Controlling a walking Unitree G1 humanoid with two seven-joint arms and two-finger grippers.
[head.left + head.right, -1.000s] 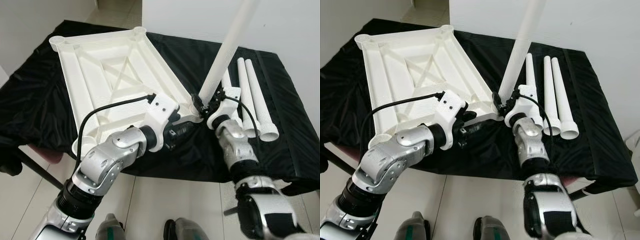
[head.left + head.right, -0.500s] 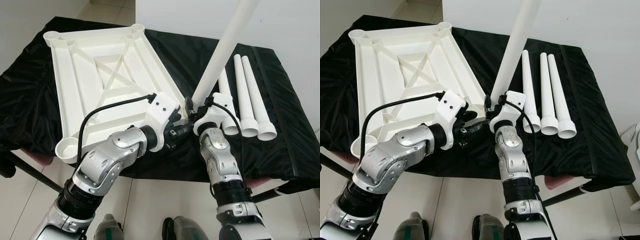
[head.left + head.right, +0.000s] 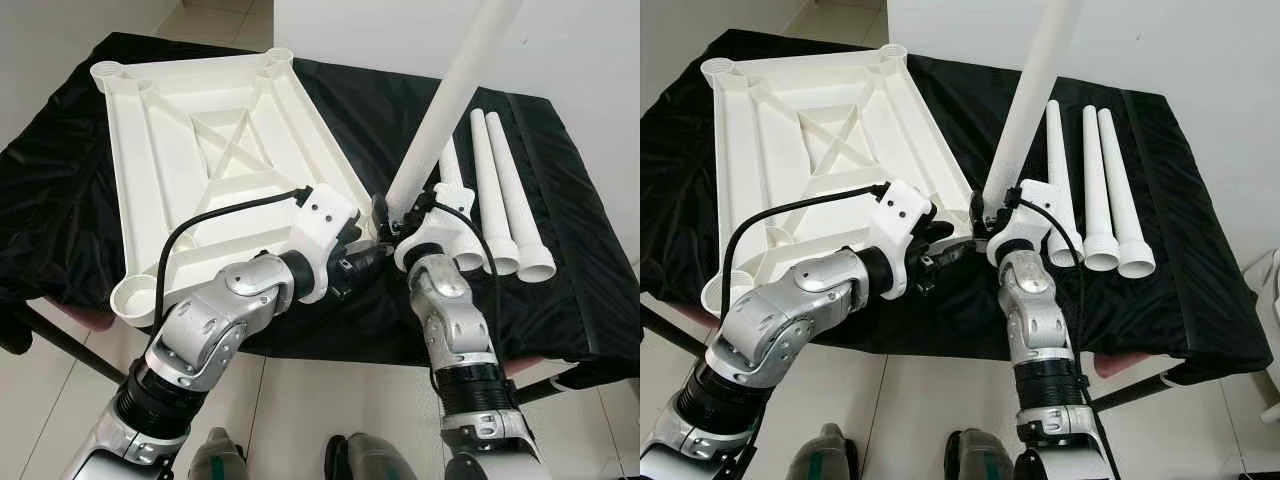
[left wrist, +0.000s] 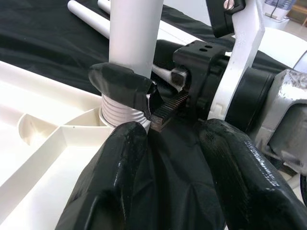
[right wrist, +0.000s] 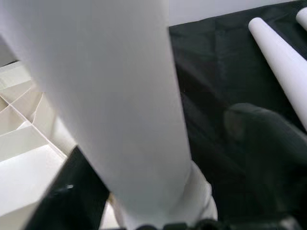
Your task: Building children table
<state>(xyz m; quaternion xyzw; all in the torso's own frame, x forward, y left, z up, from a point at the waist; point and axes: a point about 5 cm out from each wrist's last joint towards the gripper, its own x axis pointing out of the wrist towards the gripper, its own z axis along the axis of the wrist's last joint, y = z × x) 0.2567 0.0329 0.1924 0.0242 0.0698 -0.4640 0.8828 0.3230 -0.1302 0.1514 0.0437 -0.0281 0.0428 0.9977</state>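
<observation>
On the black cloth (image 3: 90,200) before you, the white tabletop (image 3: 215,150) lies upside down, ribs and corner sockets facing up. At the near corner of that tabletop closest to your right arm, your right gripper (image 4: 136,98) is clamped around the base of a white leg (image 3: 440,115), which stands tilted up and away from the tabletop. The left wrist view shows the leg's threaded end (image 4: 117,111) sitting at the corner socket, with one black finger (image 4: 122,84) wrapped against the tube just above the threads. Your left gripper (image 3: 368,262) hovers just beside that same corner, its two padded fingers (image 4: 117,167) spread apart with nothing between them, pointing at the joint. Beyond the standing leg from the tabletop, three spare legs (image 3: 505,195) lie side by side on the cloth, flared ends toward you. The nearest of them lies just behind your right wrist. The opposite near corner socket (image 3: 135,295) of the tabletop hangs slightly past the cloth's edge above the tiled floor (image 3: 330,410).
</observation>
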